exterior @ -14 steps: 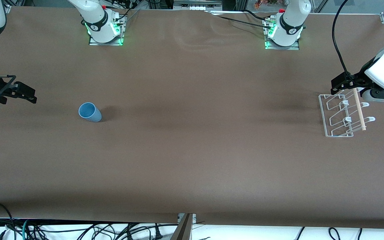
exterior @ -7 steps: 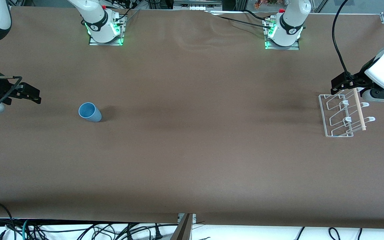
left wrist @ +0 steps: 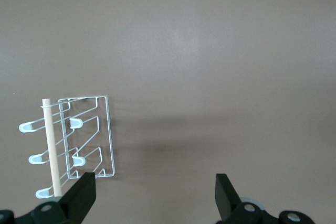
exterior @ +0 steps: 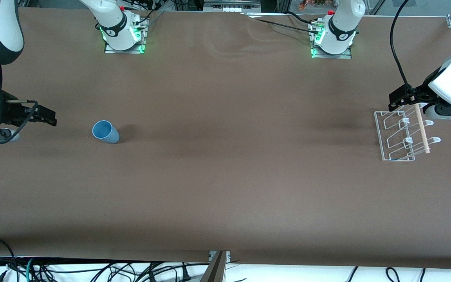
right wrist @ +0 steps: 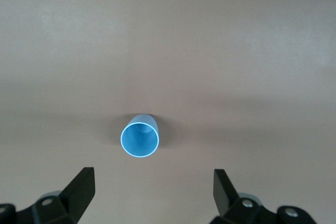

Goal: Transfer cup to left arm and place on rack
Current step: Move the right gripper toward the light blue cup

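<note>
Right wrist view: right claw (right wrist: 152,195) spread wide, holding nothing, up in the air over the table (exterior: 225,176) near the cup at the right arm's end. The cup (right wrist: 139,139) stands upright on the table, mouth up, apart from both fingertips (right wrist: 84,179). Front view: cup (exterior: 105,132) near the right claw (exterior: 47,116), not touching. Left claw (left wrist: 155,192) spread wide, empty, hangs over the edge of the rack (left wrist: 86,137). Rack (exterior: 401,135) sits on the table at the left arm's end, wooden dowel (exterior: 422,128) lying across its prongs, well apart from the cup.
</note>
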`<state>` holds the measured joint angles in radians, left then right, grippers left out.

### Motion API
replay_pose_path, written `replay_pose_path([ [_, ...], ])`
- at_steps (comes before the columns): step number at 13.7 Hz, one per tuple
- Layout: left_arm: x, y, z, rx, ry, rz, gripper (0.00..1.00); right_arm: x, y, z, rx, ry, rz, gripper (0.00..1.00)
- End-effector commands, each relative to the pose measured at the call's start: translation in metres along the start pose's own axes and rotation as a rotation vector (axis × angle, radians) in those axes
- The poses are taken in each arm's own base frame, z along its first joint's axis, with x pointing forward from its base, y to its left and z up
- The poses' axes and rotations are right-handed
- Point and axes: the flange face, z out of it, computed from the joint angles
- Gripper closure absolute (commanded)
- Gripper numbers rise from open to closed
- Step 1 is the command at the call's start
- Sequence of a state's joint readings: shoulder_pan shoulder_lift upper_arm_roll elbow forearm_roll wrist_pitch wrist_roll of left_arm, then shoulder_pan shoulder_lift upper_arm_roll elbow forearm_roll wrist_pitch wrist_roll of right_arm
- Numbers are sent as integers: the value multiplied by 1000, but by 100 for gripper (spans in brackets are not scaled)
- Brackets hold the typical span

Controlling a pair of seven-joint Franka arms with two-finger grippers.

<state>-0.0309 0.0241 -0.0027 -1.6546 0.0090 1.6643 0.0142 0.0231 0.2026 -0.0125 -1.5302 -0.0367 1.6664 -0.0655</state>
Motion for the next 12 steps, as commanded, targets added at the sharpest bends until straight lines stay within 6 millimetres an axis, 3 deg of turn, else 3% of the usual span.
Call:
replay_pose_path([
  [1,-5,-3,-3,20,0,18,0,-3,-4,-2,5,-7,-12,0],
  [3,-5,-3,-3,20,0,18,0,0,-4,7,5,-17,-14,0],
  [12,-5,-2,-3,20,0,20,0,-19,-2,100,11,-88,-6,0],
])
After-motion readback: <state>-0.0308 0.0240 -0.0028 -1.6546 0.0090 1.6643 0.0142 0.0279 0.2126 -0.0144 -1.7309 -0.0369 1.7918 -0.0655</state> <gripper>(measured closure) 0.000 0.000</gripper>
